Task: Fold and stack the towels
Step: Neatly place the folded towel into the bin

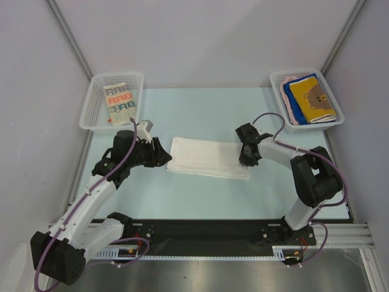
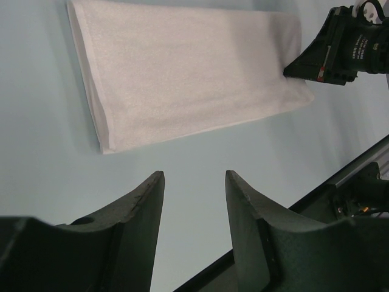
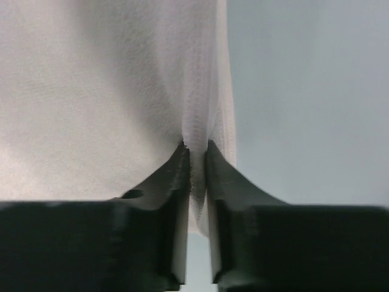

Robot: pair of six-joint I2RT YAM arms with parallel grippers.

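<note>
A plain white towel lies folded in a long strip in the middle of the table. My right gripper is at its right end, and the right wrist view shows the jaws pinched shut on the white towel's edge, my right gripper bunching the cloth between its fingers. My left gripper sits just off the towel's left end. In the left wrist view my left gripper stands open with bare table between its fingers, the white towel lying ahead of it.
A white mesh basket at the back left holds a cream towel with coloured lettering. Another basket at the back right holds a yellow-orange bear towel on a blue one. Grey walls enclose the table.
</note>
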